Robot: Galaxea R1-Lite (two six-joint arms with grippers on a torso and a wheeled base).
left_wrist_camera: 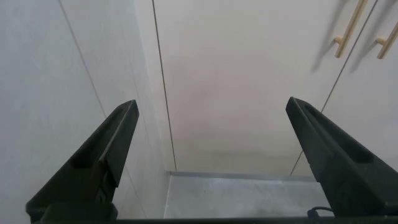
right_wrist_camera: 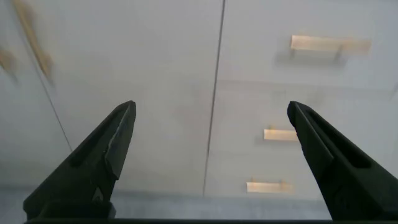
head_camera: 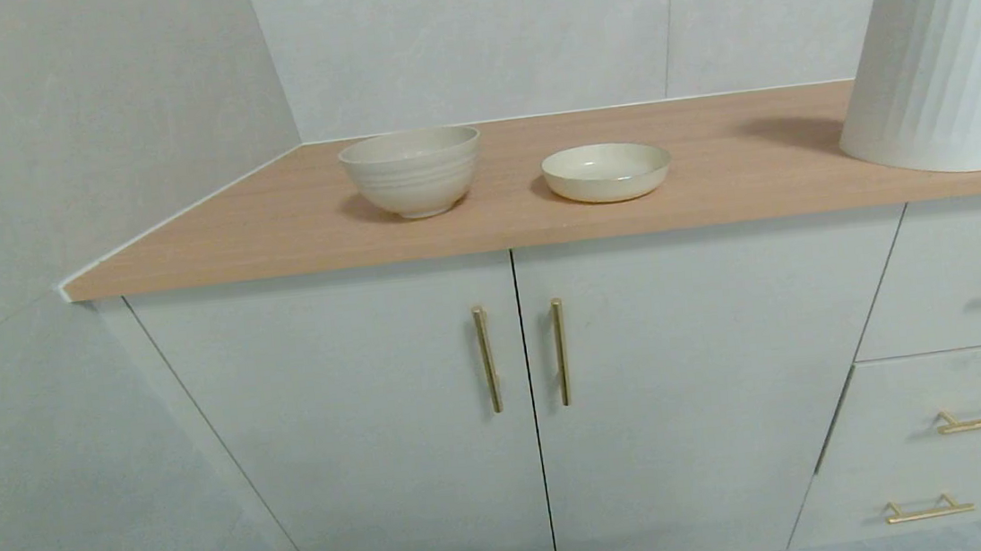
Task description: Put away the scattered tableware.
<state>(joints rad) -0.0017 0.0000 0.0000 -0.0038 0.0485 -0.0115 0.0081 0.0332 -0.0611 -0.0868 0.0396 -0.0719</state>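
On the light wooden countertop (head_camera: 715, 173), a deep cream ribbed bowl (head_camera: 412, 171) stands near the wall corner, and a shallow cream dish (head_camera: 606, 172) sits just beside it, not touching. Both arms are held low before the pale cabinet doors (head_camera: 360, 414). The left gripper (left_wrist_camera: 211, 106) faces the left door, its fingers spread wide and holding nothing. The right gripper (right_wrist_camera: 210, 106) is spread the same way and also empty, facing the seam beside the drawers with brass handles (right_wrist_camera: 329, 43).

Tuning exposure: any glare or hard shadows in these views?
Head view: even light, no harsh glare; bowl, dish and white ribbed container cast soft shadows leftward on the countertop. Left wrist view: door handles throw faint streak shadows. Right wrist view: soft shadows by the drawer handles.
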